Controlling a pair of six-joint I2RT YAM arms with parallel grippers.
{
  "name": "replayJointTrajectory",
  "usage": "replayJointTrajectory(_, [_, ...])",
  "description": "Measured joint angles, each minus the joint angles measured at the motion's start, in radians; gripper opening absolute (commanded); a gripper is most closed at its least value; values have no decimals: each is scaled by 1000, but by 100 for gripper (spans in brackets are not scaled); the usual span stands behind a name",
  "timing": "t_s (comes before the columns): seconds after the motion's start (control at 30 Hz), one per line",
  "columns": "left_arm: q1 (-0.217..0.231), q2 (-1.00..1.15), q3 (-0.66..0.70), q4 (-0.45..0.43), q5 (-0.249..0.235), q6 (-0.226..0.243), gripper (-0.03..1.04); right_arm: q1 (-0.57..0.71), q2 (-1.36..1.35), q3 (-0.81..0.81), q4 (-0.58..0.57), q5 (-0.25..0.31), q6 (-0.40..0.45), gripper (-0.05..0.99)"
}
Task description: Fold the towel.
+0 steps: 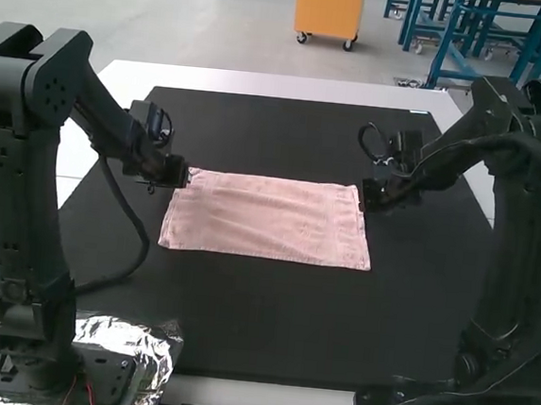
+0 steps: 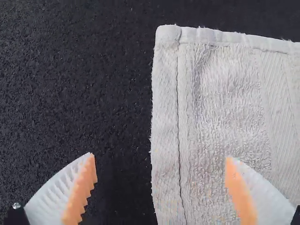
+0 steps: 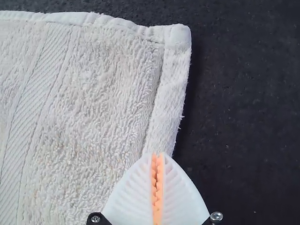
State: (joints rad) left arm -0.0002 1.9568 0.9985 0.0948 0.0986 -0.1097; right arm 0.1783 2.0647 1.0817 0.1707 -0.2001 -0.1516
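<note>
Towel (image 1: 267, 219): flat on the black mat (image 1: 279, 317), centre of the high view. Left gripper (image 1: 185, 173), towel's upper-left corner: fingers wide apart, nothing clamped. Right gripper (image 1: 364, 197), upper-right corner: fingers together; whether cloth is pinched cannot be told.

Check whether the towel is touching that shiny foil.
Apart. The high view shows a stretch of black mat between the towel and the foil.

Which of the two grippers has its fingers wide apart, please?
The left gripper: its fingers are wide apart near a side edge of the towel, while the fingers of the right gripper are together.
</note>
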Motion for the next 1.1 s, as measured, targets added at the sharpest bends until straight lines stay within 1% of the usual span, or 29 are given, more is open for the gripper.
replayJointTrajectory(0.1, [0,-1,4,2,0,-3,83,0,-3,-1,-1,0,1,-2])
replayJointTrajectory(0.27, [0,-1,4,15,-1,0,93,0,-3,-2,-2,-3,2,-2])
replayJointTrajectory(0.43, [0,13,4,46,-1,0,92,0,-3,-1,-2,-3,2,-2])
replayJointTrajectory(0.47, [0,24,4,47,-1,0,86,0,-3,-2,-2,-3,2,-2])
replayJointTrajectory(0.5, [0,37,4,47,-1,1,74,0,-3,-1,-2,-3,2,-2])
replayJointTrajectory(0.53, [0,50,3,52,-11,3,54,0,-3,-2,-2,-3,2,-2])
replayJointTrajectory(0.57, [1,55,2,63,-24,6,25,0,-3,-2,-1,-4,3,-2])
replayJointTrajectory(0.6, [5,55,1,71,-27,8,0,0,-3,-1,0,-4,6,-2])
replayJointTrajectory(0.67, [6,60,-9,100,-18,8,2,0,-3,-2,0,-6,11,-2])
replayJointTrajectory(0.73, [-2,61,-16,115,6,8,2,0,-3,-1,0,-8,18,-2])
replayJointTrajectory(1.0, [0,58,-16,114,33,7,2,-2,-3,-5,1,-21,27,-2])
replayJointTrajectory(1.1, [1,40,-20,97,49,7,2,-5,-3,-5,-2,-31,36,-2])
